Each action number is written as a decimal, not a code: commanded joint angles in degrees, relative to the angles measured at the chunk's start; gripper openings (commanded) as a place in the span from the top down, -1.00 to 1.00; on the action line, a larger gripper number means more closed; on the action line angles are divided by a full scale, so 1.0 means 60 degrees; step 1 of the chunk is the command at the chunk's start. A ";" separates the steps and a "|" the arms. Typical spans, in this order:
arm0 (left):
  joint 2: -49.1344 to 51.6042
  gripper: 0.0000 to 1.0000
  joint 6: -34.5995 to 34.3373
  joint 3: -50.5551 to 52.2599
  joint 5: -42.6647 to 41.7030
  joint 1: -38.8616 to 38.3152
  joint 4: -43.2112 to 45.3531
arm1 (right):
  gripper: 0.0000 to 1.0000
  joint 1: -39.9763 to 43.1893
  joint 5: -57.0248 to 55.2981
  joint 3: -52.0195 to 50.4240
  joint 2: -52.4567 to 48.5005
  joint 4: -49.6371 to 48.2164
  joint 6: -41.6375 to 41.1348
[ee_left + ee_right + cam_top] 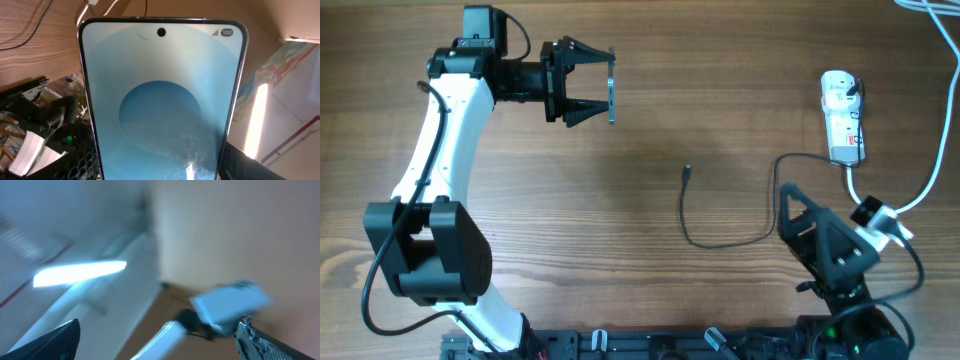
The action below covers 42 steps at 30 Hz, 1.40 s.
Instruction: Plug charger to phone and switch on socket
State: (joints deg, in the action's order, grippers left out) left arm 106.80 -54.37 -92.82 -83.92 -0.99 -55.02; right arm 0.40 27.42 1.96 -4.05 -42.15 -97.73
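Desk [650, 60]: wood grain, socket [842, 118] lying flat.
Left hand [600, 87]: clamped on phone [611, 95], held aloft, well left of socket.
Right hand [786, 212]: spread, empty, near socket.
Charger [715, 243]: connector [688, 172] loose, left of socket.
Risk: phone may twist in grip when plug pushes.
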 commanded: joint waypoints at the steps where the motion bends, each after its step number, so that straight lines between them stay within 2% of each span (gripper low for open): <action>1: -0.0295 -0.51 -0.0018 -0.0029 -0.0437 0.0044 0.0029 | -0.99 -0.0036 -0.0288 0.1144 -0.0018 0.0506 0.1096; 5: -0.0295 -0.52 -0.0018 -0.0029 -0.0437 0.0044 0.0029 | -0.99 -0.0036 0.0240 0.4503 -0.0750 0.4921 0.5424; 7: -0.0295 -0.51 -0.0015 -0.0029 -0.0437 0.0044 0.0029 | -1.00 -0.0036 0.0419 0.6783 -0.1672 0.7555 0.8171; 10: -0.0295 -0.51 -0.0018 -0.0029 -0.0437 0.0044 0.0029 | -0.99 -0.0036 0.0266 0.9337 -0.3031 1.0542 1.0462; 11: -0.0295 -0.51 -0.0018 -0.0029 -0.0437 0.0044 0.0029 | -0.99 -0.0036 -0.0175 1.0229 -0.3643 1.1686 1.0517; 13: -0.0295 -0.51 -0.0018 -0.0029 -0.0437 0.0044 0.0029 | -0.99 -0.0036 -0.0168 1.1132 -0.4473 1.2801 1.0422; 14: -0.0295 -0.51 -0.0018 -0.0029 -0.0437 0.0044 0.0029 | -0.99 -0.0036 -0.0018 1.1173 -0.4692 1.2852 0.9806; 16: -0.0295 -0.51 -0.0018 -0.0029 -0.0441 0.0044 0.0029 | -0.99 -0.0036 0.0113 1.1165 -0.4867 1.3187 0.7446; 17: -0.0295 -0.50 -0.0018 -0.0029 -0.0441 0.0044 0.0029 | -0.99 -0.0036 0.0499 1.1162 -0.4900 1.3420 0.6812; 19: -0.0295 -0.51 -0.0018 -0.0029 -0.0437 0.0044 0.0029 | -0.54 -0.0036 0.2171 1.1162 -0.4987 1.2142 0.8444; 20: -0.0295 -0.51 -0.0018 -0.0029 -0.0437 0.0044 0.0029 | -0.47 -0.0036 0.2524 1.1209 -0.5056 1.1719 0.8473; 22: -0.0295 -0.50 -0.0018 -0.0029 -0.0437 0.0044 0.0029 | -0.50 -0.0036 0.2554 1.1759 -0.5526 1.2083 0.8827; 23: -0.0295 -0.51 -0.0018 -0.0029 -0.0437 0.0044 0.0029 | -0.59 -0.0036 0.2550 1.2098 -0.5843 1.2579 0.9216; 25: -0.0295 -0.51 -0.0018 -0.0029 -0.0437 0.0044 0.0029 | -0.71 -0.0040 0.2484 1.3529 -0.7257 1.4644 1.0783; 27: -0.0295 -0.51 -0.0018 -0.0029 -0.0433 0.0044 0.0029 | -0.66 -0.0040 0.1770 1.4852 -0.8455 1.6724 1.2207; 28: -0.0295 -0.51 -0.0018 -0.0029 -0.0433 0.0044 0.0029 | -0.61 -0.0040 0.0514 1.5726 -0.9173 1.8203 1.2881; 31: -0.0295 -0.51 -0.0022 -0.0029 -0.0408 0.0044 0.0029 | -0.61 -0.0040 -0.2353 1.7340 -1.0663 2.0775 1.3278; 33: -0.0295 -0.51 -0.0018 -0.0029 -0.0149 0.0044 0.0033 | -0.12 -0.0040 -0.2663 1.7584 -1.1154 2.1307 1.2630; 34: -0.0295 -0.51 -0.0015 -0.0029 0.0015 0.0044 0.0029 | -0.08 -0.0040 -0.2652 1.7584 -1.1264 2.1402 1.1785; 35: -0.0295 -0.51 -0.0018 -0.0029 0.0069 0.0044 0.0029 | -0.07 -0.0040 -0.2484 1.7584 -1.1289 2.1383 1.1530; 36: -0.0295 -0.51 -0.0018 -0.0029 0.0069 0.0044 0.0029 | -0.07 -0.0040 -0.2127 1.7584 -1.1289 2.1234 1.1905; 37: -0.0295 -0.51 -0.0018 -0.0029 0.0069 0.0044 0.0029 | -0.07 -0.0157 -0.1384 1.7584 -1.1289 2.0983 1.2936; 38: -0.0295 -0.51 -0.0018 -0.0029 0.0069 0.0044 0.0029 | -0.08 -0.0364 -0.1122 1.7584 -1.1293 2.0975 1.3333; 40: -0.0295 -0.51 -0.0025 -0.0029 0.0055 0.0044 0.0025 | -0.11 -0.1020 -0.1333 1.7584 -1.1366 2.1216 1.3395; 42: -0.0295 -0.52 -0.0022 -0.0029 -0.0313 0.0022 0.0029 | -0.18 -0.2269 -0.2295 1.7584 -1.1675 2.1449 1.3165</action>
State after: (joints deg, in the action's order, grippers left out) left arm 106.80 -54.39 -92.82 -82.32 -0.99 -55.00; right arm -6.81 17.85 106.13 -72.16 85.80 -19.88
